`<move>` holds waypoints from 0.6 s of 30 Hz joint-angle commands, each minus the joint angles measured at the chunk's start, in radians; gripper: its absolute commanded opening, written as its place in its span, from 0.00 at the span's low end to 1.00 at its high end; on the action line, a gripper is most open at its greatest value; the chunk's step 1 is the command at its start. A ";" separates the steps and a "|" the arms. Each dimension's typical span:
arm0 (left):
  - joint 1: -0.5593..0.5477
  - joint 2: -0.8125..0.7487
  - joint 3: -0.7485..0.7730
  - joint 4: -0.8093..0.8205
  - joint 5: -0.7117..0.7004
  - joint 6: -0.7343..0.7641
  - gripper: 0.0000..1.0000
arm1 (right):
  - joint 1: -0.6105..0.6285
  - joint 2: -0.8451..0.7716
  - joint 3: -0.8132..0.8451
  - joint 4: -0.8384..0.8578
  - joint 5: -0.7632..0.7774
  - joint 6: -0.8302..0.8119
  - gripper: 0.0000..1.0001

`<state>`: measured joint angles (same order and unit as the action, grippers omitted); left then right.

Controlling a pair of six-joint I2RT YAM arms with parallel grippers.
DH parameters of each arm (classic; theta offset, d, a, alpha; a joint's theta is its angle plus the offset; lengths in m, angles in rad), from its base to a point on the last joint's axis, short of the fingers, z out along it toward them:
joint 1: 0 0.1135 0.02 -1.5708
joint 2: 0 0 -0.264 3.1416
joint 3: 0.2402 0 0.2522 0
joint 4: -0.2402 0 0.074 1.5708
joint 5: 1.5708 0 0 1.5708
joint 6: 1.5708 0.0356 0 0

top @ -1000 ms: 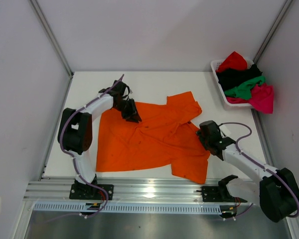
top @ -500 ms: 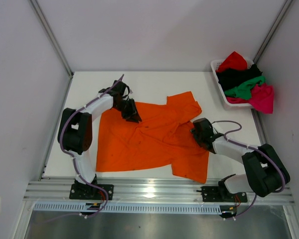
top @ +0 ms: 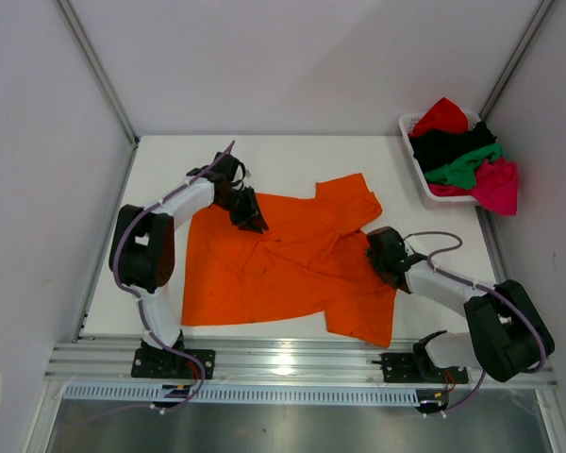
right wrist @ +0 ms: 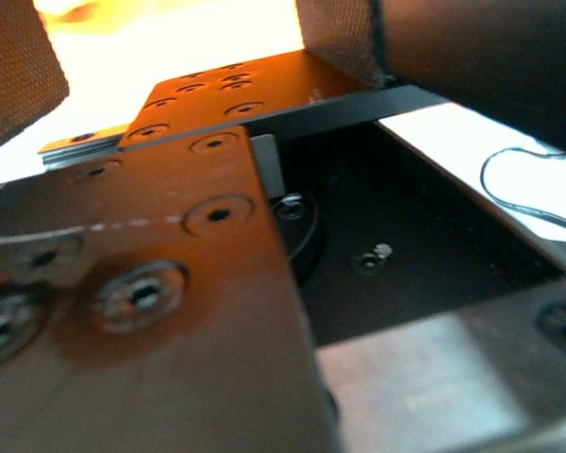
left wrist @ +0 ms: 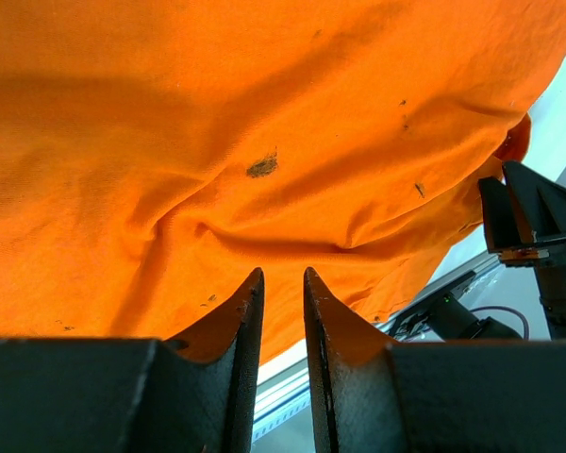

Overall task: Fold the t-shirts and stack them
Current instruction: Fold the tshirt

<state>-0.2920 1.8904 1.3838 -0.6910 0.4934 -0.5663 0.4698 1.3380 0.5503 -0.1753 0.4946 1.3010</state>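
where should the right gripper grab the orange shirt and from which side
Probably the right-hand edge of the orange t-shirt: it lies flat there, with bare table just to the right, so the open right gripper can come in low from that side and pinch the edge. The left gripper pinches the far left part, so this gives an opposing hold.

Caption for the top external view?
Left gripper pinches the orange t-shirt; right gripper open at its opposite edge.

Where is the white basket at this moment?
In the top view, the white basket sits at the table's far right corner, well right of the spread orange t-shirt, and holds a pile of other shirts.
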 commanded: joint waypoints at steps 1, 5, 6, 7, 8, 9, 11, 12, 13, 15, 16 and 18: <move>0.010 -0.060 0.001 0.008 0.011 0.014 0.26 | 0.003 -0.059 -0.016 -0.114 0.055 0.012 0.60; 0.014 -0.060 0.004 0.008 0.013 0.016 0.27 | 0.003 -0.120 -0.026 -0.205 0.082 0.029 0.60; 0.014 -0.059 0.003 0.008 0.011 0.016 0.26 | 0.003 -0.137 -0.033 -0.217 0.091 0.037 0.60; 0.016 -0.059 0.001 0.008 0.014 0.014 0.26 | 0.003 -0.169 -0.039 -0.228 0.097 0.038 0.60; 0.016 -0.057 0.003 0.008 0.014 0.016 0.26 | 0.003 -0.184 -0.046 -0.245 0.105 0.038 0.60; 0.016 -0.056 0.004 0.008 0.014 0.014 0.26 | 0.003 -0.201 -0.052 -0.257 0.116 0.043 0.60; 0.016 -0.056 0.001 0.010 0.013 0.014 0.26 | 0.003 -0.244 -0.065 -0.265 0.127 0.032 0.60; 0.016 -0.056 0.000 0.011 0.014 0.014 0.26 | 0.003 -0.259 -0.073 -0.259 0.128 0.021 0.60; 0.016 -0.056 0.001 0.015 0.014 0.014 0.26 | 0.001 -0.272 -0.087 -0.235 0.125 -0.002 0.60; 0.016 -0.054 -0.002 0.018 0.017 0.009 0.26 | 0.004 -0.307 -0.104 -0.107 0.086 -0.124 0.60; 0.016 -0.053 -0.003 0.022 0.020 0.008 0.27 | 0.004 -0.315 -0.124 -0.054 0.067 -0.165 0.60; 0.016 -0.051 -0.003 0.024 0.022 0.005 0.27 | 0.006 -0.333 -0.142 0.124 0.036 -0.290 0.60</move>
<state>-0.2848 1.8900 1.3838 -0.6895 0.4938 -0.5667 0.4698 1.0328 0.4271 -0.2794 0.5598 1.1866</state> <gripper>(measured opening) 0.265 0.599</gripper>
